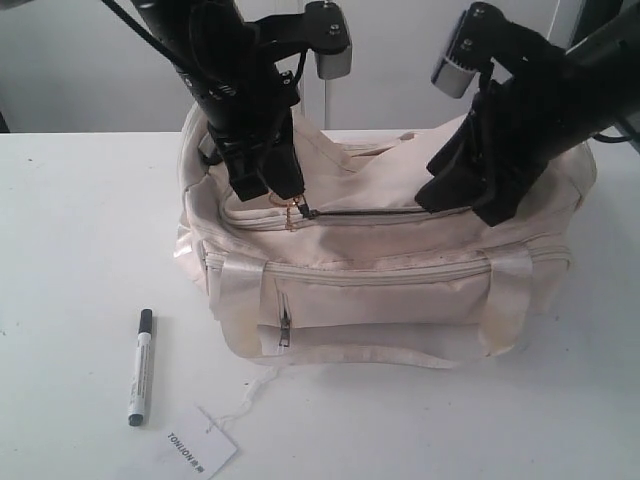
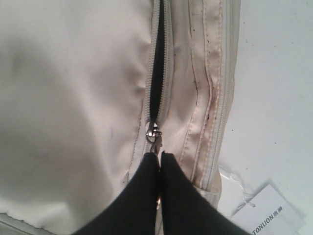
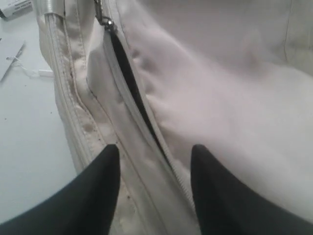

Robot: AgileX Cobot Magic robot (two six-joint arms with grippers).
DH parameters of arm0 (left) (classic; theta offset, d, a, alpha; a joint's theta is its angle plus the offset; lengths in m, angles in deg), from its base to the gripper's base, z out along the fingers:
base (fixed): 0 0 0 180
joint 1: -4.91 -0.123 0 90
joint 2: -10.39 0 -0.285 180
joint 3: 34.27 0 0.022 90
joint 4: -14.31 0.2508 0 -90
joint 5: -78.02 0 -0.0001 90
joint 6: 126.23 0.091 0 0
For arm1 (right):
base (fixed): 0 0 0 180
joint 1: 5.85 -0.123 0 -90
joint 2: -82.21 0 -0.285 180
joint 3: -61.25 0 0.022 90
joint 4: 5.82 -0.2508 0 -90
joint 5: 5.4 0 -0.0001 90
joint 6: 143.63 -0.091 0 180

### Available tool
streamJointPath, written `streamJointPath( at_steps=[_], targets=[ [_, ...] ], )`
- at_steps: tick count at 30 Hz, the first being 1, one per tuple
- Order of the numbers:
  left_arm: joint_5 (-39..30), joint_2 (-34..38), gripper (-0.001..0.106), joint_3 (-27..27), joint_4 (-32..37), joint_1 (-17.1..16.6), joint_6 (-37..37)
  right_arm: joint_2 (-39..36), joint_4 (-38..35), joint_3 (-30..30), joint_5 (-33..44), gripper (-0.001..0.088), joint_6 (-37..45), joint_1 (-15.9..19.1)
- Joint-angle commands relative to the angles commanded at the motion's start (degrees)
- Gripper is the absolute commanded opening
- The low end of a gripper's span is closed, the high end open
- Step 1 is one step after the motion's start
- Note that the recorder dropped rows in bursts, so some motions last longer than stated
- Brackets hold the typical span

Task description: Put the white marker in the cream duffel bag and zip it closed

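Left tool (image 2: 160,157) is closed tight. Its two black fingers are pressed together just under the zip slider (image 2: 153,133), and I judge that they pinch the small pull tab (image 1: 288,207) there. Right tool (image 3: 154,159) stands wide, with one finger on each side of the zip line. It moves above the top fabric and holds nothing. Between the two tools the zip shows only as a narrow dark slit in the cream duffel bag (image 1: 400,290). The bag is soft and gives way under pressure, so I think the opening must be spread and held before anything goes in. The white marker (image 1: 140,365) lies flat on the table (image 1: 70,220), on the left side of the exterior view, apart from the bag and near the paper tag (image 1: 200,447). It looks light and stiff, with a smooth round barrel that may roll or slip; I would take it across the middle of the barrel, not at the cap
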Motion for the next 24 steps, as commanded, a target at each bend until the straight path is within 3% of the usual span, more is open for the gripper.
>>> streamJointPath(
  at_steps=[24],
  targets=[
    [-0.3, 0.5, 0.0, 0.0, 0.0, 0.0, 0.0, -3.1, -5.5, 0.2, 0.1, 0.0456, 5.5, -0.7]
  ],
)
